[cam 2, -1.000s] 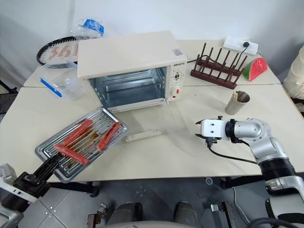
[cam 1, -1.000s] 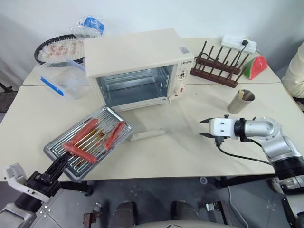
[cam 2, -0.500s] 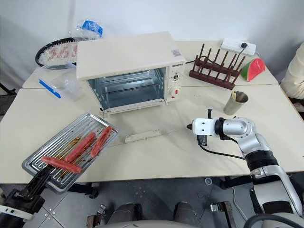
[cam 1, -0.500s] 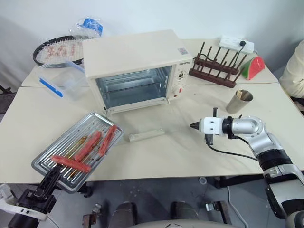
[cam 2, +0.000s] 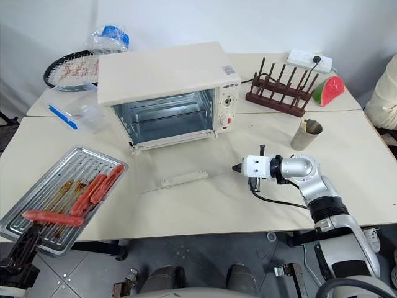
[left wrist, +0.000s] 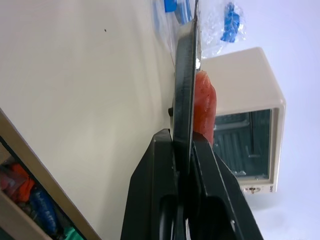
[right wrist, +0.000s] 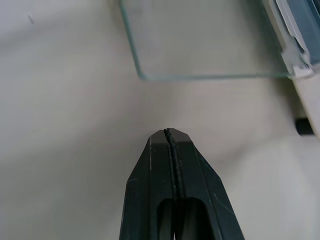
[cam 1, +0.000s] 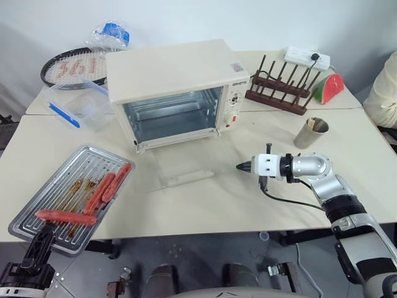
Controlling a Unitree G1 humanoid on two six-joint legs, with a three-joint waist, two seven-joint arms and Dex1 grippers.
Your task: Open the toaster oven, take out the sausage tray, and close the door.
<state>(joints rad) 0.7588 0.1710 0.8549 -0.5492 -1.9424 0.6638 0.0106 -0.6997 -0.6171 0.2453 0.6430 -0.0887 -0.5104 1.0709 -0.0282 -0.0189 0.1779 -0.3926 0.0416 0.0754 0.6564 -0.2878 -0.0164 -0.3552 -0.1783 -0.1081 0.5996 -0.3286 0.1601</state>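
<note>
Left end effector [left wrist: 184,150] is clamping the sausage tray [cam 1: 65,197] at the tabletop's [cam 1: 205,211] near left corner, already out of the toaster oven [cam 1: 167,87]. Right end effector [cam 1: 239,166], fingers together, is pointing at the door [cam 1: 186,162], lying flat and not yet closed.

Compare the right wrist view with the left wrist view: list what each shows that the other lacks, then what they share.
Right wrist view alone: the right hand, fingers pressed shut, pointing at a corner of the glass door lying open over the table.

Left wrist view alone: the left hand clamped on the rim of the sausage tray, a red sausage beside it, and a crumpled plastic bag.

Both: the cream table and part of the toaster oven.
</note>
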